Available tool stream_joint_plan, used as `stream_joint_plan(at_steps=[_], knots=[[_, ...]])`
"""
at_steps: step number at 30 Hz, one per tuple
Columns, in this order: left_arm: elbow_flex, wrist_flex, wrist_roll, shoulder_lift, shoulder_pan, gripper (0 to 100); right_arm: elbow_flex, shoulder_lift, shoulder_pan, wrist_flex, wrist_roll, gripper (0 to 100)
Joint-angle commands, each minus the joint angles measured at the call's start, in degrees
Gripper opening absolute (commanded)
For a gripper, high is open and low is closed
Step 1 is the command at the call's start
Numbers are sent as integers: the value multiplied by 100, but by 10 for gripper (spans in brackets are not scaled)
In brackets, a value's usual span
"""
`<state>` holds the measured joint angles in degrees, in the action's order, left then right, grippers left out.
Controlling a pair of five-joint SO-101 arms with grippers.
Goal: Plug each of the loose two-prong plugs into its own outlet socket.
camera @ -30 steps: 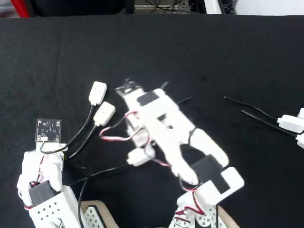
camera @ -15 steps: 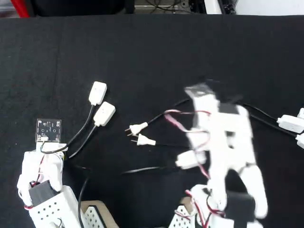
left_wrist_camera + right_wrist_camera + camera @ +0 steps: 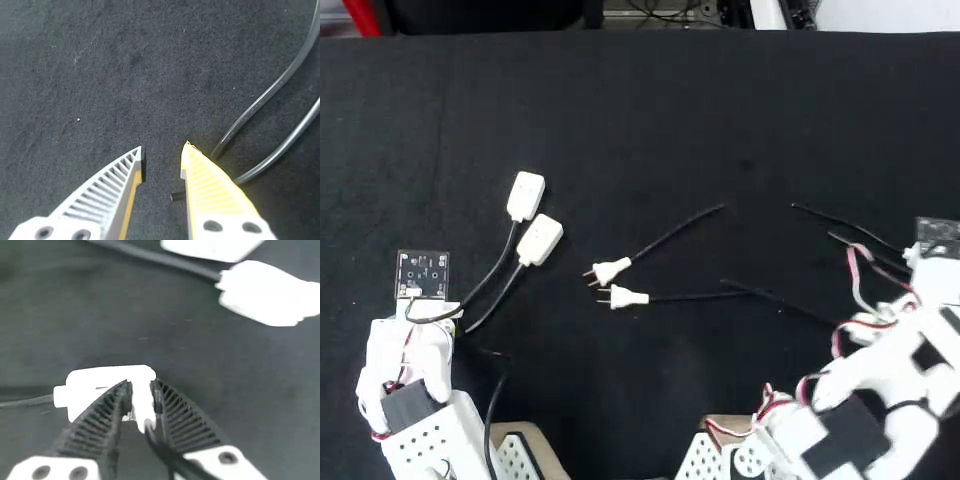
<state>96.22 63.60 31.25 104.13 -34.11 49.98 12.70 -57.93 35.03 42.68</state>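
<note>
DESK: Surface and room?

PHOTOGRAPHER: Black cloth over the whole tabletop. Beyond its far edge, a red object at one corner and a tangle of cables near the middle.

DESK: Task items?

PHOTOGRAPHER: Two loose two-prong plugs side by side at mid-cloth, unplugged, black leads trailing off to the right. Left of the plugs and a little farther back, two white outlet sockets, one just beside the other, apart from the plugs, leads running toward the left arm.

DESK: End effectors?

PHOTOGRAPHER: Well left of the plugs and nearer the front edge, the left gripper, fingers spread apart over bare cloth, two black cords just beside one fingertip. Far right of the plugs, on the right arm, the right gripper clamped on a white connector body with a black lead; socket or plug, impossible to tell. Just past it on the cloth, three more white connector pieces.
</note>
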Motion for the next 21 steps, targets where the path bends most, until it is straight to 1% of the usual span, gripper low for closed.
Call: stream_joint_plan(at_steps=[1,3,5,7,10,11,13,15,17,19,21], knots=[[110,-70,-26,18,4,134,-989,-848,-440,-202,26,12],[110,-70,-26,18,4,134,-1640,-1437,-554,-202,18,12],[110,-70,-26,18,4,134,-2334,-2035,-659,-193,-193,13],[110,-70,-26,18,4,134,-2914,-2519,-730,44,-264,15],[110,-70,-26,18,13,134,-3662,-2809,-738,1090,-290,19],[110,-70,-26,18,13,134,-3855,-2800,-738,1486,-299,37],[110,-70,-26,18,13,134,-4180,-2712,-747,2180,-352,114],[110,-70,-26,18,13,134,-4505,-2580,-712,2752,-703,205],[110,-70,-26,18,13,134,-4699,-2440,-642,3385,-941,265],[110,-70,-26,18,13,134,-4910,-2255,-519,4149,-1064,279],[110,-70,-26,18,13,134,-5156,-2044,-440,4844,-1257,266]])
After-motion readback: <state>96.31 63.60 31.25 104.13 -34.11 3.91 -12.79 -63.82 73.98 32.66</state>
